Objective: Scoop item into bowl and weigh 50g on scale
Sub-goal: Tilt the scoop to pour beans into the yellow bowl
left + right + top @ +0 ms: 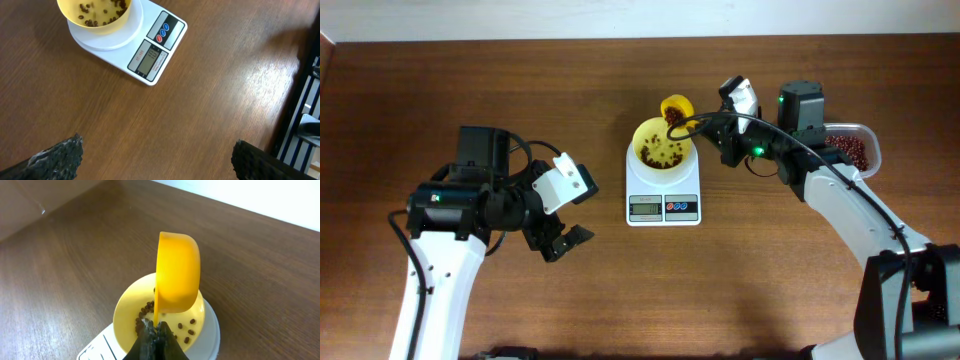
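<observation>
The pale-yellow bowl (662, 146) sits on the white scale (663, 190) and holds a thin layer of reddish-brown beans (664, 150). My right gripper (156, 339) is shut on the handle of the orange-yellow scoop (177, 275), tipped on its side above the bowl (130, 315). The scoop (676, 108) hangs over the bowl's far rim with some beans in it. My left gripper (155, 160) is open and empty over bare table, left of and nearer than the scale (150, 47). The bowl shows in the left wrist view (95, 12) too.
A clear plastic tub (853, 150) with a heap of beans stands at the far right, behind my right arm. The table's back edge runs close behind the scoop.
</observation>
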Robot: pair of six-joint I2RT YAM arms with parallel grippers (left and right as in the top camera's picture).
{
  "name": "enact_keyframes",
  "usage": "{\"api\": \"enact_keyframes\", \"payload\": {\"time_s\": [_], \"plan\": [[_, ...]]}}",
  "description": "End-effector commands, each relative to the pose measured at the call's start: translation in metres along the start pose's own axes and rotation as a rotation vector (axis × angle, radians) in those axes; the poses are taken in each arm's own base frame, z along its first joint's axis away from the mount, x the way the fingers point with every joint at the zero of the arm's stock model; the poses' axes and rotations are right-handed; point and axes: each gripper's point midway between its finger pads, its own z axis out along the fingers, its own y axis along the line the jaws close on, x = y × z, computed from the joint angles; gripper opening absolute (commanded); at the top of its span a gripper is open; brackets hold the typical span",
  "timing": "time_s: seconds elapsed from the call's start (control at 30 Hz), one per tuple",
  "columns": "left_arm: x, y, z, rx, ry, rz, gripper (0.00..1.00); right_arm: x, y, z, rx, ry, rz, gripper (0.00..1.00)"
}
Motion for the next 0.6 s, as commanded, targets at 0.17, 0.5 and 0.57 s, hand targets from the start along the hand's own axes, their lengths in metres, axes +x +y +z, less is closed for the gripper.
{"api": "enact_keyframes", "payload": {"time_s": [0.17,0.5,0.57], "plan": [[-0.002,-0.003,-0.003,0.0,-0.019,0.012,0.99,-0.017,0.024,0.0,-0.134,-0.069,-0.057,0.04],[-0.002,-0.003,-0.003,0.0,-0.019,0.012,0.99,-0.014,0.017,0.001,-0.095,-0.055,-0.049,0.04],[-0.002,-0.003,-0.003,0.0,-0.019,0.012,0.99,-0.006,0.001,0.002,0.0,-0.02,-0.028,0.04]]}}
